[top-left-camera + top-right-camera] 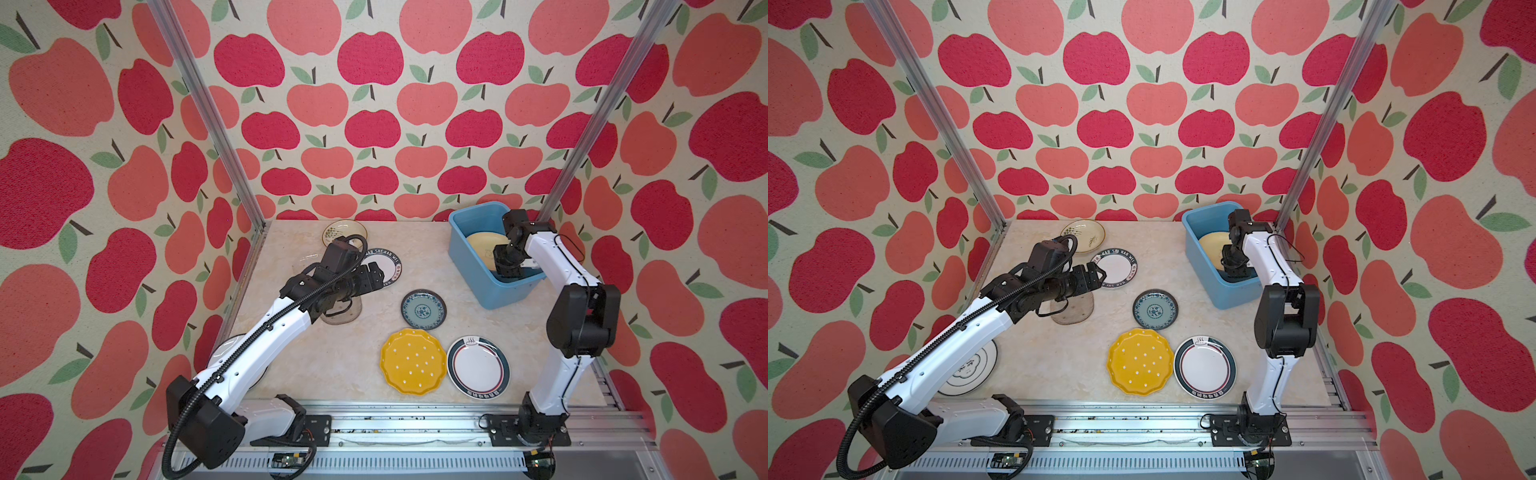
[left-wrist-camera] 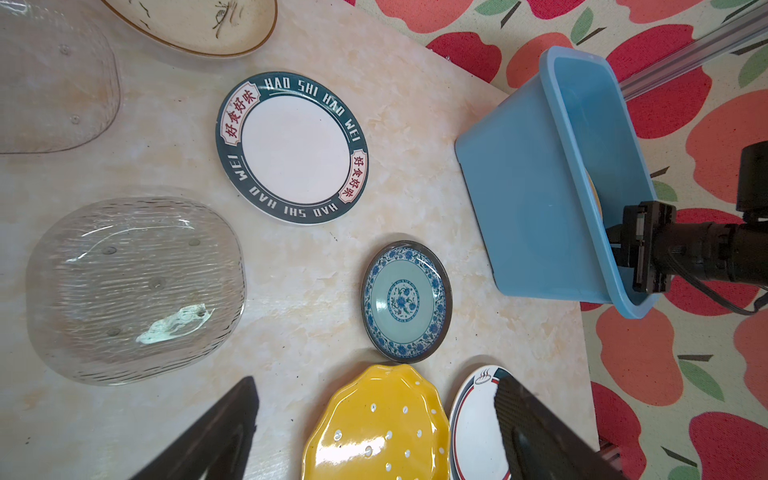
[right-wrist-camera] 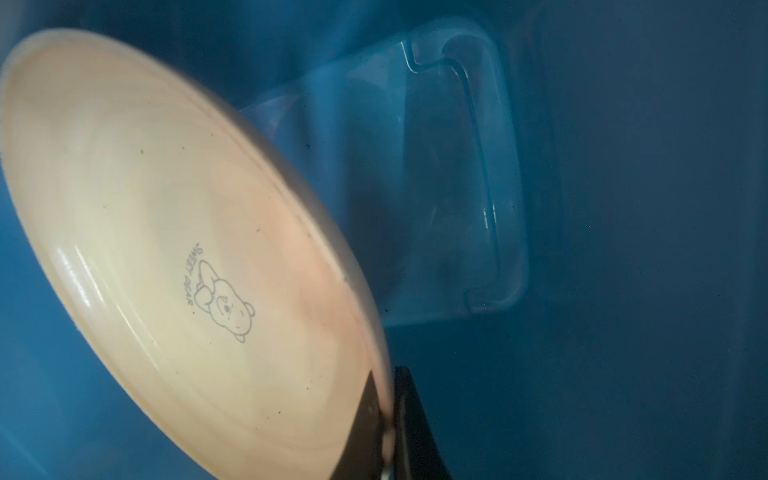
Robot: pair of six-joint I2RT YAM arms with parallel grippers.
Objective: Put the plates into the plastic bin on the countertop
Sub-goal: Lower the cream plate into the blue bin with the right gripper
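Inside the plastic bin [image 1: 473, 274], at the far right corner of the counter [image 1: 332, 365], we find the right claw [image 3: 390, 415] pinched tight on the rim of the pale yellow plate [image 3: 166, 232]. The plate is tilted, shows a small bear drawing on its face, and sits within the bin's walls in both top views. We cannot tell whether its lower edge touches the bin floor.

The left claw [image 1: 1098, 274] hangs above the counter with jaws spread wide and nothing between them, over the edge of the lettered white plate [image 2: 295, 149].

On the counter outside the bin we record:
- the cream plate [image 1: 345, 232] with a plant drawing, at the far edge;
- one clear glass plate [image 2: 133, 291] beneath the left wrist, and a second glass plate [image 2: 50, 83] near it;
- the small blue-patterned plate [image 1: 423, 309] near the centre, apart from the bin;
- the scalloped yellow plate [image 1: 413, 361] and the second dark-rimmed plate [image 1: 478, 366] side by side at the near edge, their rims apparently meeting;
- a white plate with dark markings [image 1: 971, 370], partly hidden under the left arm.
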